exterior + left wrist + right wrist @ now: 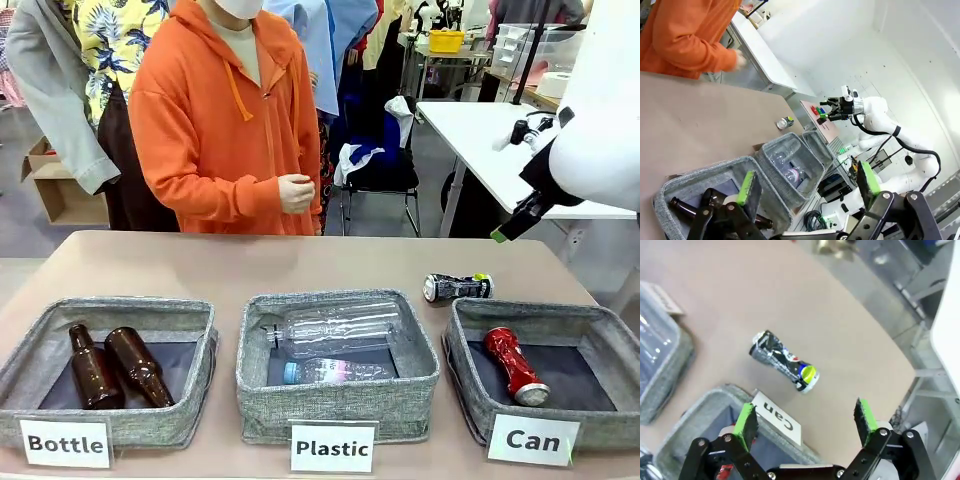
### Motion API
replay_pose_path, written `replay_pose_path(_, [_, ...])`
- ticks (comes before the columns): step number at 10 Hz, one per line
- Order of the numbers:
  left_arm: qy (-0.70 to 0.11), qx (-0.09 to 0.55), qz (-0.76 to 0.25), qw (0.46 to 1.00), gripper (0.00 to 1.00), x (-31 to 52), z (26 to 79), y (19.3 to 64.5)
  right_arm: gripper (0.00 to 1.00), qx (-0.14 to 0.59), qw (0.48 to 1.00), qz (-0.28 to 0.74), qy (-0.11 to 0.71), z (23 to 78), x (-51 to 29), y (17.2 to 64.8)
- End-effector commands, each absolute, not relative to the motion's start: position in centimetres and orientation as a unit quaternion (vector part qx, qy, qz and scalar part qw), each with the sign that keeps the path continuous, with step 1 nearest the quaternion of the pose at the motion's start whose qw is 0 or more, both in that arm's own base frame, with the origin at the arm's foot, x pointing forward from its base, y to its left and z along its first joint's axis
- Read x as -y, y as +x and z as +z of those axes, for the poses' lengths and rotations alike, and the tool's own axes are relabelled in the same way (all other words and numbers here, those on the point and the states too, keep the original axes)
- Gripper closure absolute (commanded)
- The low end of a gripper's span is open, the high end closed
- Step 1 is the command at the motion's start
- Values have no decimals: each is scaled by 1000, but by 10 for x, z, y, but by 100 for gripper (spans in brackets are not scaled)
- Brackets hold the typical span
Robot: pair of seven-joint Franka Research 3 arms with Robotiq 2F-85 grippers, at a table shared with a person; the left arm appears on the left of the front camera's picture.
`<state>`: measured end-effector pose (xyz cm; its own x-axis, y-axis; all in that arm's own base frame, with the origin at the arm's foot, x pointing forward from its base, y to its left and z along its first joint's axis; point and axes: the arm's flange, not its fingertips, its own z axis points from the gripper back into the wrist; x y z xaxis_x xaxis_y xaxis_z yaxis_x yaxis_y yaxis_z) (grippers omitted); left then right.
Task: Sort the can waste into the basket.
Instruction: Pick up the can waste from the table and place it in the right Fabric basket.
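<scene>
The black can [457, 288] with a yellow-green end lies on its side on the table, just behind the grey Can basket [460, 365]. Inside that basket lies the red can [515, 365]. My right gripper [503, 232] hangs high above the table's right end, over the black can. In the right wrist view it [806, 421] is open and holds nothing, with the black can [784, 361] below it beside the basket's Can card [776, 417]. My left gripper [807, 182] is open too, high beside the Bottle basket [690, 185]; the black can [785, 122] lies far off.
The Bottle basket [110, 310] holds two brown bottles. In the middle, the Plastic basket [335, 400] holds clear plastic bottles. A person in an orange hoodie [225, 120] stands at the far edge, hand held at the waist. A white table [500, 140] stands behind on the right.
</scene>
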<state>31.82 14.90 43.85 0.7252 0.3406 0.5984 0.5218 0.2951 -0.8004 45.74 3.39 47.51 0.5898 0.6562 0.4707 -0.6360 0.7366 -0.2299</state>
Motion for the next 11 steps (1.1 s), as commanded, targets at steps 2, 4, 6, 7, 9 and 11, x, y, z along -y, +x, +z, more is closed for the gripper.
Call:
replay_pose_path(2, [-591,363,-59,717,0,-149,442,317,0,224,829,512,-38,468,-43,466])
replay_pose_path(4, [-591,363,-59,717,0,-149,442,317,0,88,604,791,32,449,-67,528])
replay_pose_path(6, [-591,363,-59,717,0,-149,442,317,0,25,552,831,57,428,-74,570])
replay_pose_path(7, [-591,363,-59,717,0,-149,442,317,0,3,537,842,50,413,-78,590])
replay_pose_path(9, [-591,363,-59,717,0,-149,442,317,0,-15,545,836,55,395,-80,609])
replay_pose_path(11, [-591,363,-59,717,0,-149,442,317,0,-43,567,820,67,372,-78,620])
